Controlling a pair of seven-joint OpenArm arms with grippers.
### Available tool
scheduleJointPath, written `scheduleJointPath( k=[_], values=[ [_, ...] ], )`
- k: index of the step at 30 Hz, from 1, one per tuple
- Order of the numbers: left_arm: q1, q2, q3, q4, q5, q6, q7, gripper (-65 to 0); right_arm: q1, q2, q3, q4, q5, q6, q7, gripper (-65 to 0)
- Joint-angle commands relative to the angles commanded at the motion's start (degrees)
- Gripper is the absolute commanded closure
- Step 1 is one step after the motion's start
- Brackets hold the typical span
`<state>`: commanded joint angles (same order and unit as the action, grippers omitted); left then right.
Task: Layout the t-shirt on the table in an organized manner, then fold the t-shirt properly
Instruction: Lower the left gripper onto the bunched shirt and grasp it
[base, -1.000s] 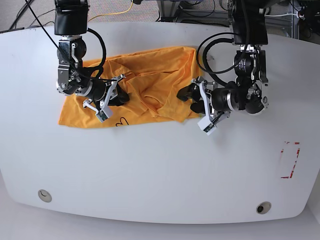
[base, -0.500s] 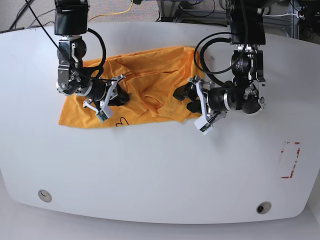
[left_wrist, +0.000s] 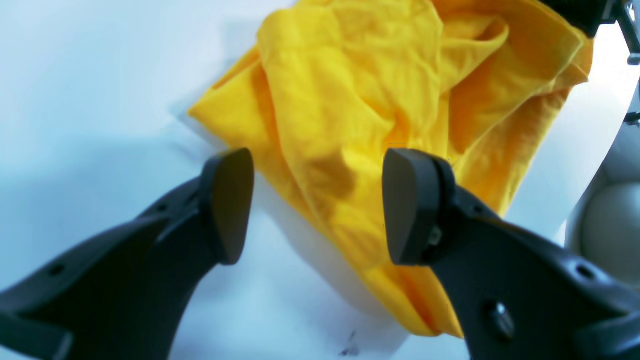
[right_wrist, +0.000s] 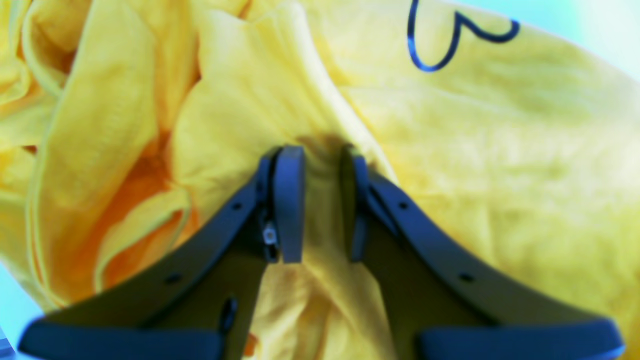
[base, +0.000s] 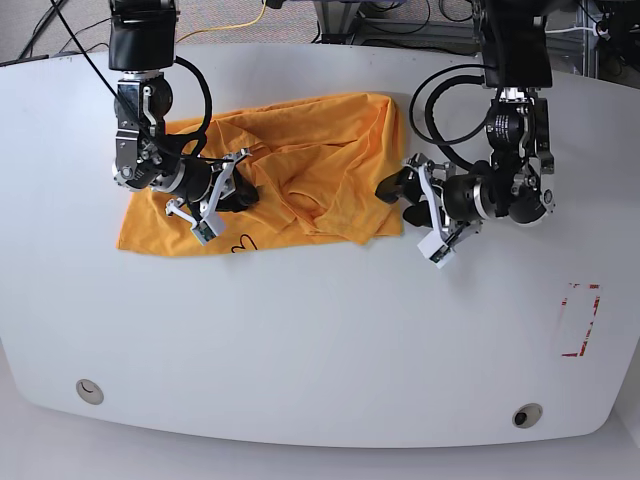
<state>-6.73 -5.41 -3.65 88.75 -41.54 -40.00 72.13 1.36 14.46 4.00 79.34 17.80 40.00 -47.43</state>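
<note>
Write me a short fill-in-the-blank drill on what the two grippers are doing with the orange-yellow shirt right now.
1. The right gripper is shut on a ____ of the wrinkled orange-yellow cotton t-shirt.
2. The left gripper has its jaws ____, with nothing held between them.
3. The shirt lies on the glossy ____ table.
4. The marking printed on the shirt is ____ in colour.

Missing words: fold; open; white; black

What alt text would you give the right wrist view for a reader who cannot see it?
The right gripper is shut on a pinched ridge of the yellow t-shirt, which fills nearly the whole frame in rumpled folds. A loop of the dark script shows at the top, and the picture is slightly blurred.
</note>
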Motion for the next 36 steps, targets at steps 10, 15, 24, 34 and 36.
scheduleJointPath(
  k=[10,15,24,34,36],
  values=[
    [0.6,1.4,1.3,-4.1,-0.1,0.0,-0.1,-37.2,0.0,0.0,0.0,0.0,0.0,0.00,0.0,-12.4],
    [0.4,1.7,2.3,-3.9,-0.2,0.0,0.0,-24.9,0.0,0.0,0.0,0.0,0.0,0.00,0.0,-12.4],
    [0.3,2.7,3.3,-3.9,-0.2,0.0,0.2,-21.5,0.0,0.0,0.2,0.0,0.0,0.00,0.0,-12.4],
    [-0.7,2.5,7.2,-3.9,-5.6,0.0,0.2,-21.2,0.0,0.0,0.2,0.0,0.0,0.00,0.0,-12.4],
    [-1.2,2.5,9.2,-3.9,-7.0,0.0,0.2,-21.1,0.0,0.0,0.1,0.0,0.0,0.00,0.0,-12.4]
  ],
)
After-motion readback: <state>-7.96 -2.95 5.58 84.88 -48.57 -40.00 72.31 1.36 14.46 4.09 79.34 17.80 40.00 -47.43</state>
